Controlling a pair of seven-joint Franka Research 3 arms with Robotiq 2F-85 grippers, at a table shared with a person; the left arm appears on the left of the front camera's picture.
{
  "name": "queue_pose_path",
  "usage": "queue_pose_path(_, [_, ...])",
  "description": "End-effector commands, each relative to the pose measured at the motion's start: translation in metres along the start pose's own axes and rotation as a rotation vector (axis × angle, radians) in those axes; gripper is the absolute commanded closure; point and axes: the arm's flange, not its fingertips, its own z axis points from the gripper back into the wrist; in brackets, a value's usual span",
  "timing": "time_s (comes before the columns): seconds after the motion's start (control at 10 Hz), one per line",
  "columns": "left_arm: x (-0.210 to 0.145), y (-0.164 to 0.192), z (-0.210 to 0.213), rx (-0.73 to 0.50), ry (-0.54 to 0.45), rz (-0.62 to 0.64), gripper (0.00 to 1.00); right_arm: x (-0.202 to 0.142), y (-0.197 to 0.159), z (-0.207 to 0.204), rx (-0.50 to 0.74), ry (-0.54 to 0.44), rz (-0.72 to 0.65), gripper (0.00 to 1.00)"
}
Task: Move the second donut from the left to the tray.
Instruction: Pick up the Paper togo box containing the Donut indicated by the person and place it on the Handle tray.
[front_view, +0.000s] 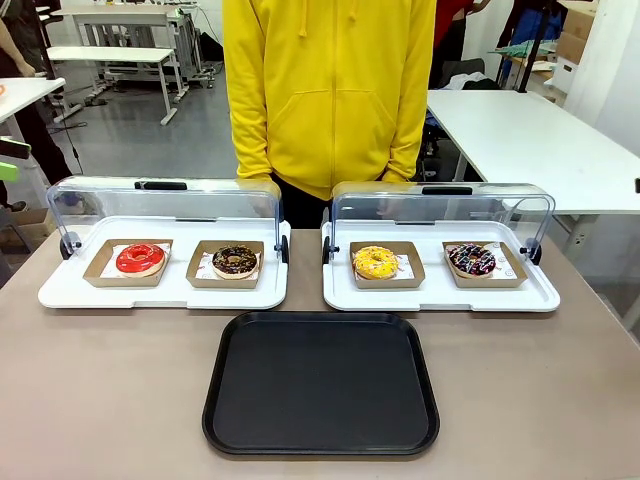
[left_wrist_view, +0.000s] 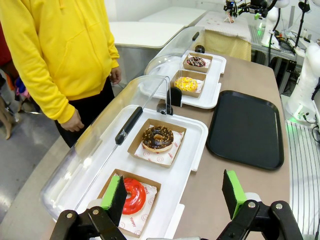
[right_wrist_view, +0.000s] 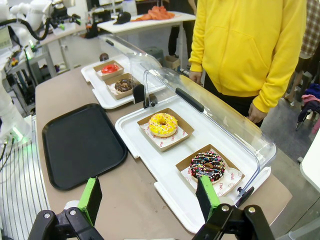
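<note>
The second donut from the left (front_view: 235, 261) sits in its brown cardboard holder (front_view: 194, 270) on the left-hand white tray (front_view: 170, 295). It is just beside the red-glazed donut (front_view: 140, 258), and the clear lid (front_view: 160, 205) is raised on the far side, so the side facing me is open. From my left fingers (left_wrist_view: 174, 182) it lies ahead, one holder beyond the red-glazed donut, which sits right by one of my green pads (left_wrist_view: 114, 192). It is a ring in a squarish holder, so I judge it has no long axis to line up with, only the holder's walls. From my right fingers (right_wrist_view: 148, 180) it is well apart, on the other side of the black tray (front_view: 320, 385), so my left arm is clearly the nearer one. The tray lies bare in the middle of the bench (front_view: 100, 400), on my side of both white trays and close to the donut, so I expect a short carry. Both pairs of fingers are spread wide, released, holding and touching nothing.
</note>
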Motion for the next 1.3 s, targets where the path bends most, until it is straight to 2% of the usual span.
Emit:
queue_pose_path(0.0, [0.0010, 0.0000, 0.0003, -0.007, -0.019, -0.006, 0.00, 0.0027, -0.0043, -0.0011, -0.003, -0.030, 0.026, 0.00])
queue_pose_path(1.2, [0.0010, 0.0000, 0.0003, -0.007, -0.019, -0.006, 0.00, 0.0027, -0.0043, -0.0011, -0.003, -0.030, 0.026, 0.00])
